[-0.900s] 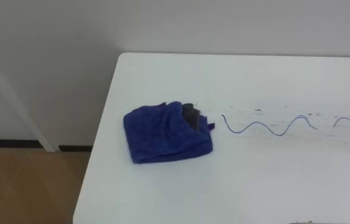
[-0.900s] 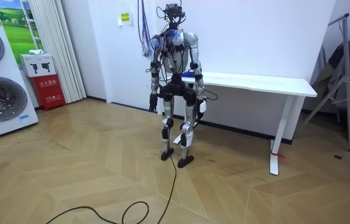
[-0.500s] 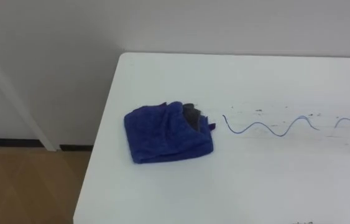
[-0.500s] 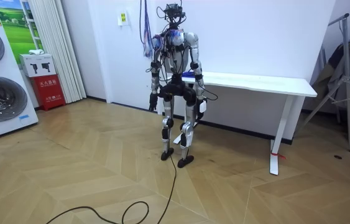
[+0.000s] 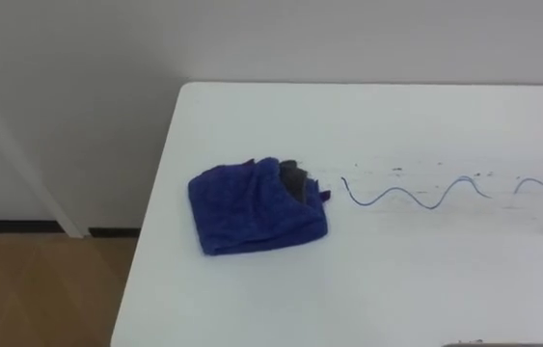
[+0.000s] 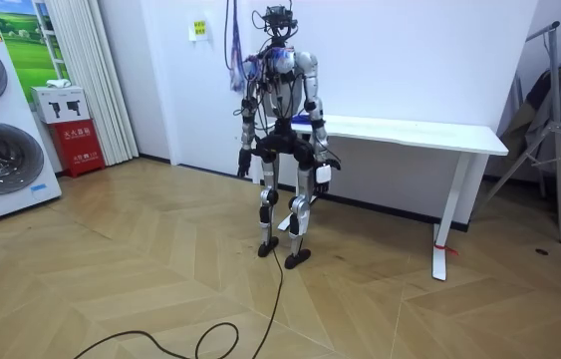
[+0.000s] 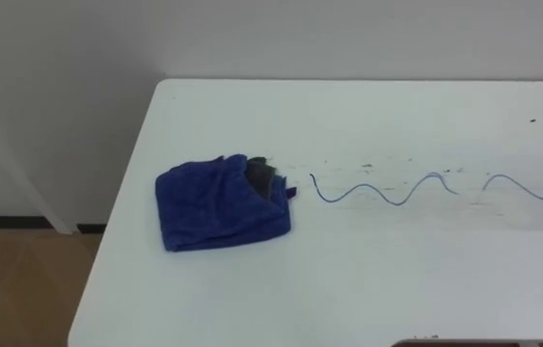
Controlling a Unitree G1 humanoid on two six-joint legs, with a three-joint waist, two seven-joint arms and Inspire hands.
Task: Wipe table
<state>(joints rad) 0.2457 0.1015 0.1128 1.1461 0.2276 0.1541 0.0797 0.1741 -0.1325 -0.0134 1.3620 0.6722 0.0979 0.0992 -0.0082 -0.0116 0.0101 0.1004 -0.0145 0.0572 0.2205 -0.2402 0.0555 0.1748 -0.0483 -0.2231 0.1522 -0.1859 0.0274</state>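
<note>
A blue cloth is being left bunched near the left end of the table, just left of the wavy pen line to be wiped. The left hand and right hand are being hung low beside the thighs, well apart from the cloth. They are both open.

Blue cloth and squiggle on white table

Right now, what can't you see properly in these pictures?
- Wavy blue line, left eye view: runs off the right edge, end unseen.
- Dark patch: half tucked in the blue cloth, can't tell what it is.
- Specks on the table: too small to identify.
</note>
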